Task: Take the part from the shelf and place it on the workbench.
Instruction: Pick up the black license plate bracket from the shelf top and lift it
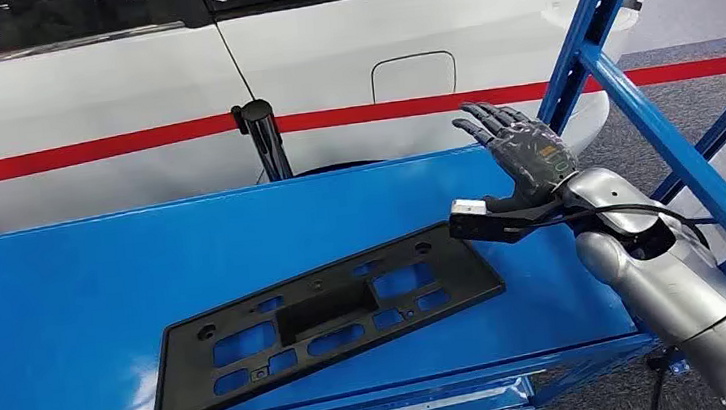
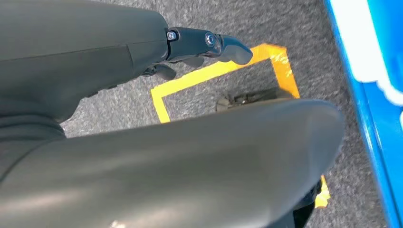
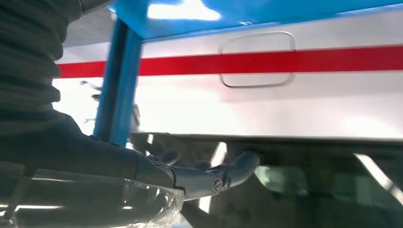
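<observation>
The part is a long flat black plastic panel with several cut-outs. It lies flat on the blue surface, its right end near my right wrist. My right hand hovers above and just beyond that end with fingers spread, holding nothing and not touching the panel. The right wrist view shows the same hand with its fingers stretched out towards the white car. My left hand hangs low over the grey floor beside the blue edge, with nothing in it.
Slanted blue frame beams rise at the right, close to my right arm. A white car behind a red barrier belt stands right behind the surface. A black post stands at its far edge. Yellow tape marks the floor.
</observation>
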`<state>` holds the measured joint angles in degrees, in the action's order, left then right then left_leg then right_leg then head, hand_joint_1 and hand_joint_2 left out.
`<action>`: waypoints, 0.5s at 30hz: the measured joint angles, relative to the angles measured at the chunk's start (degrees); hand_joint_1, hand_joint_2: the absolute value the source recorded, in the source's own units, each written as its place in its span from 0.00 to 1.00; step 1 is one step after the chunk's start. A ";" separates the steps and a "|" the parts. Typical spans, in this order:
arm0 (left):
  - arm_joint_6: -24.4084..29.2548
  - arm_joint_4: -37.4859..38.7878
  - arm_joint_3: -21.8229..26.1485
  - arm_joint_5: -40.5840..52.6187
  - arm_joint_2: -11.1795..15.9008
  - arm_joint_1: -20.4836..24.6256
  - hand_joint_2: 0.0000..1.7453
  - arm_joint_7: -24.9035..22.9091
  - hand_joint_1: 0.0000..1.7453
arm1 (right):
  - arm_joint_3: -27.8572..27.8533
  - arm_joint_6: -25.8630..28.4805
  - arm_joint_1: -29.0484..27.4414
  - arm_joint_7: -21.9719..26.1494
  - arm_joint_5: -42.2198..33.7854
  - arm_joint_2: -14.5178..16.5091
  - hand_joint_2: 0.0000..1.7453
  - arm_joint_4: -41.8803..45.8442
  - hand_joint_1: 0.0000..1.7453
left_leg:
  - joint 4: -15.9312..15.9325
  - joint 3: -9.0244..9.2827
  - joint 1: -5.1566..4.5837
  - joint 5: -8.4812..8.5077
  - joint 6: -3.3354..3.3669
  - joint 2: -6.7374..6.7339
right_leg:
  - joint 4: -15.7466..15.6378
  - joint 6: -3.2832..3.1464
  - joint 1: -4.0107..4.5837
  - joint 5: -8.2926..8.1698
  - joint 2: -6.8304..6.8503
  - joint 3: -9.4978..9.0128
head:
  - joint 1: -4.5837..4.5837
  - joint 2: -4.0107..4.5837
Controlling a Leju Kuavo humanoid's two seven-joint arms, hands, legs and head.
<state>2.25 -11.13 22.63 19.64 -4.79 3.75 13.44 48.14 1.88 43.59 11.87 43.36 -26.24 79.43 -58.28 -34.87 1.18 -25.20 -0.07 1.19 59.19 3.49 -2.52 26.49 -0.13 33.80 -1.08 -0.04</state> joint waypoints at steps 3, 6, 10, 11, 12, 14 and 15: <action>-0.04 0.00 0.01 0.00 -0.03 0.09 0.00 0.00 0.00 | -0.42 -0.22 0.02 0.03 0.02 0.02 1.00 0.57 0.00 | -5.01 -2.08 0.03 -4.00 -0.34 -0.53 | -0.09 -1.52 0.08 -0.29 0.58 0.28 | -0.09 0.00; -0.14 0.00 0.04 0.01 -0.06 0.02 0.00 0.01 0.00 | -0.89 -0.27 0.04 0.02 0.09 -0.11 1.00 0.78 0.00 | -15.03 -5.78 0.10 -9.15 -0.56 -0.87 | -0.07 -2.73 0.54 -0.83 1.31 1.21 | -0.11 0.00; -0.37 0.00 0.29 0.01 0.01 0.02 0.00 0.02 0.00 | -1.49 -0.47 0.10 0.13 -0.05 -0.26 1.00 0.99 0.00 | -6.51 0.73 0.20 -5.46 -0.10 -1.01 | -0.04 -2.69 0.71 -1.77 1.33 2.08 | -0.13 0.00; -0.38 0.00 0.41 0.01 0.03 0.09 0.00 0.04 0.00 | -1.74 -0.69 0.19 0.17 -0.15 -0.31 1.00 1.15 0.00 | -3.05 2.77 0.11 -4.51 0.04 -0.99 | -0.03 -2.37 0.84 -2.04 1.29 2.16 | -0.09 0.00; -0.41 0.00 0.53 0.01 0.04 0.15 0.00 0.08 0.00 | -1.94 -1.06 0.35 0.23 -0.25 -0.37 1.00 1.30 0.00 | -0.93 3.89 -0.05 -4.09 0.20 -0.97 | -0.07 -1.96 0.98 -2.31 1.25 2.22 | -0.08 0.00; -0.49 0.00 0.70 0.02 0.04 0.19 0.00 0.15 0.00 | -2.15 -2.50 0.78 0.41 -0.49 -0.52 1.00 1.53 0.00 | -0.14 3.94 -0.60 -3.68 0.78 -0.94 | -0.40 -0.93 1.20 -3.02 1.22 2.26 | -0.05 0.01; -0.51 0.01 0.78 0.04 0.04 0.18 0.00 0.17 0.00 | -2.15 -3.24 0.94 0.50 -0.63 -0.61 1.00 1.58 0.00 | 0.04 3.78 -0.72 -3.25 1.27 -0.97 | -0.57 -0.45 1.26 -3.30 1.21 2.36 | -0.07 0.01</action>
<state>1.74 -11.12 23.41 19.68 -4.74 3.93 13.61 45.99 -1.36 44.53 12.37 42.74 -26.85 81.01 -58.24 -31.09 0.45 -28.44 1.20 0.23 58.62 3.03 -1.26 23.19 1.08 36.16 -1.15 -0.04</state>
